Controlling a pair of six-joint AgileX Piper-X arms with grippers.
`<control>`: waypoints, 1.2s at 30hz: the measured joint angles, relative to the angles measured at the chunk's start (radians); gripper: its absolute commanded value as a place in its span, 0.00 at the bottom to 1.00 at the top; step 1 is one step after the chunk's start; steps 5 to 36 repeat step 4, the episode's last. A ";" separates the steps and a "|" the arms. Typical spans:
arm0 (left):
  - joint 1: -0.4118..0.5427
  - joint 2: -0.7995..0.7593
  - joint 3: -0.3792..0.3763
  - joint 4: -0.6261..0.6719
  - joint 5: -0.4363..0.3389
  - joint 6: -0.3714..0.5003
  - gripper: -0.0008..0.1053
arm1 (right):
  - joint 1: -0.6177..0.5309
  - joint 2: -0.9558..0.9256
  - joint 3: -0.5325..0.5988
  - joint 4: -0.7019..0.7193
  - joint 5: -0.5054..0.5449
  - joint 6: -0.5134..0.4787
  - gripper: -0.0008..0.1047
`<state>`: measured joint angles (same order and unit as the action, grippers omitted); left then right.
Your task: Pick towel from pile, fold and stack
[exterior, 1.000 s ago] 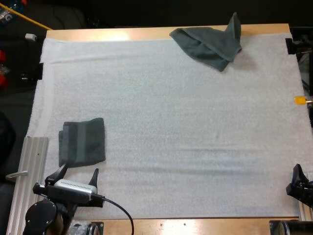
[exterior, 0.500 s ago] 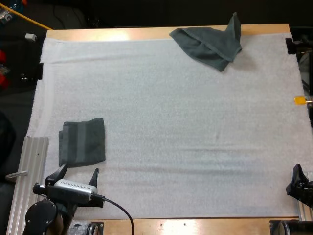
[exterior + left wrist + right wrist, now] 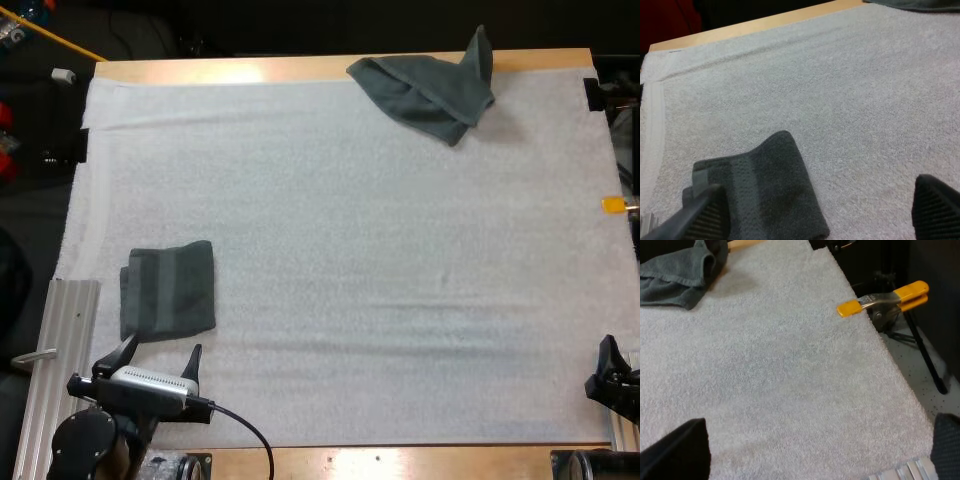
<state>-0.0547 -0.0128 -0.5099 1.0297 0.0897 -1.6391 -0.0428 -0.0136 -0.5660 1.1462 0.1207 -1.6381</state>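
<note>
Towel (image 3: 168, 290) beside left claw (image 3: 163, 348), spread wide, empty.

Folded towel (image 3: 765, 190) corner behind left gripper (image 3: 821, 212) finger

Rear overhead, wrists low (shared mat (image 3: 380, 260))

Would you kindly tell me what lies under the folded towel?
The folded towel lies flat on the white mat, which shows all around it. Anything directly beneath it is covered and cannot be seen.
</note>
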 measured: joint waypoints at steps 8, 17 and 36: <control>0.000 0.000 0.000 0.000 0.000 0.000 0.68 | 0.000 0.000 0.000 0.000 0.000 0.000 0.83; 0.000 0.000 0.000 0.000 0.000 0.000 0.68 | 0.000 0.000 0.000 0.000 0.000 0.000 0.83; 0.000 0.000 0.000 0.000 0.000 0.000 0.68 | 0.000 0.000 0.000 0.000 0.000 0.000 0.83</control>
